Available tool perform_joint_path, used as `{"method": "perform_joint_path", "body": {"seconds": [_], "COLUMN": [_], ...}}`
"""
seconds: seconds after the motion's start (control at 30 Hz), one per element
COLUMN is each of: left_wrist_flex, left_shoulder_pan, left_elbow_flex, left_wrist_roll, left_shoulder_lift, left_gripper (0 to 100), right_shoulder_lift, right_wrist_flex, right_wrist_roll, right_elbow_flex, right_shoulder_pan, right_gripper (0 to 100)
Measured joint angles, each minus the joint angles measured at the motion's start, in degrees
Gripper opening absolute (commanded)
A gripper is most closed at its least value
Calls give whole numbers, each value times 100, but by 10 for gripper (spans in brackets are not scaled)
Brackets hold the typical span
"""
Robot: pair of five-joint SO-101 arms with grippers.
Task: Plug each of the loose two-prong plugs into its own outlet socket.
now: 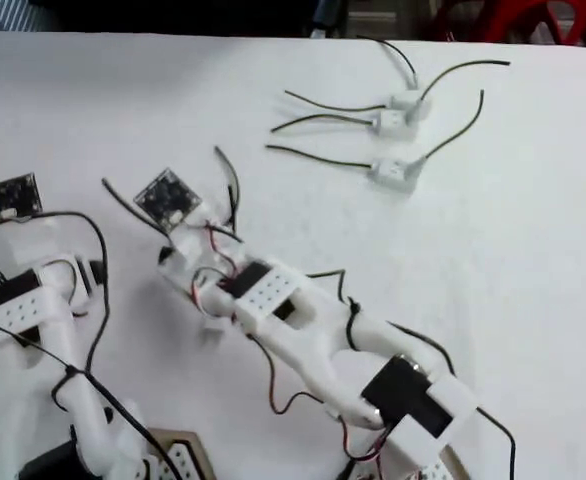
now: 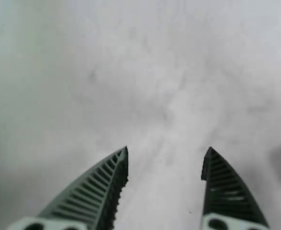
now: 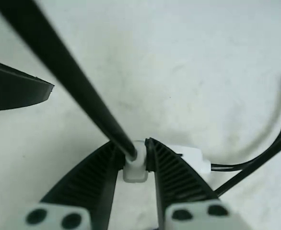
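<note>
- White plastic forms the small plug (image 3: 134, 166), which sits pinched between the ribbed fingers of the right gripper (image 3: 134, 143), low over the table (image 3: 188, 62).
- Its black cable (image 3: 73, 81) rises out of the grip and runs off as a straight rod, so it seems fairly stiff and springy, apt to lever the plug round.
- The plug looks very light and rigid. Its smooth sides could let it twist or slip in the grip when pushed.
- The prongs are hidden, but they are probably thin and would bend if driven in crooked.
- The best hold is likely across the body's flat sides, as here, not on the cable, with the mating end left free.
- A second white body (image 3: 194, 160) lies just beside the right finger, with dark leads trailing away. Whether it is a socket cannot be told.
- The left gripper (image 2: 168, 149) hangs over bare table, fingers spread wide with nothing between them.
- In the high view three white connector bodies (image 1: 391, 122) with black leads on both sides lie at the far side, well apart from both arms. They appear already joined.
</note>
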Motion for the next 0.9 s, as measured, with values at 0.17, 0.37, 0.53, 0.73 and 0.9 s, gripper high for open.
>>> {"method": "perform_joint_path", "body": {"seconds": [0.17, 0.37, 0.53, 0.73, 0.9], "left_wrist_flex": [0, 0, 0, 0, 0], "left_shoulder_pan": [0, 0, 0, 0, 0], "left_elbow_flex": [0, 0, 0, 0, 0], "left_wrist_roll": [0, 0, 0, 0, 0], "left_shoulder_lift": [0, 0, 0, 0, 0], "left_gripper": [253, 253, 253, 253, 253], "right_shoulder_lift": [229, 448, 440, 440, 440], "right_wrist_flex": [-79, -404, -378, -299, -281], "right_wrist_roll": [0, 0, 0, 0, 0], "right_elbow_flex": [-9, -26, -26, 0, 0], "right_shoulder_pan": [9, 26, 105, 176, 176], "right_gripper": [17, 17, 17, 17, 17]}}
